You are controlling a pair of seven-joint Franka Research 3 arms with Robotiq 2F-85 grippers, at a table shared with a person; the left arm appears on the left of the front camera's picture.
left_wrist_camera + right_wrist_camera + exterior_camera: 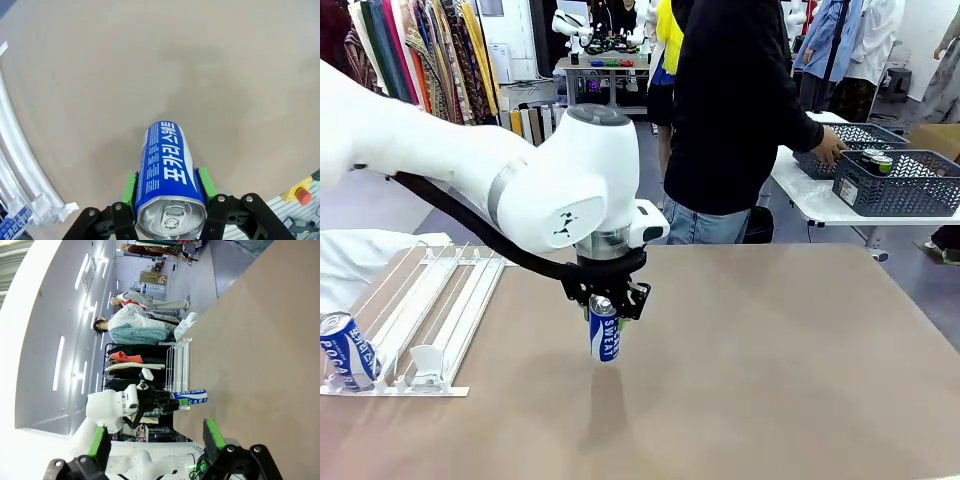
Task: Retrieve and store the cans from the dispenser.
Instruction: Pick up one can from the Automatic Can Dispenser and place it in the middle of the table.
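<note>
blue white-lettered can (604, 337), white dispenser (428, 366)

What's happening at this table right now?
The white robot's left tool is shut on a blue silver-topped Pocari Sweat can, holding it upright above the brown table. A second blue can rests at the stopper end of the white rail dispenser. Beyond, a person has a hand at a grey mesh basket.

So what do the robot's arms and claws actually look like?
The left arm is glossy white and rounded, with a grey band, a small black marking and a black cable running along it. The left gripper and right gripper are black, with bright green pads on their fingers.
</note>
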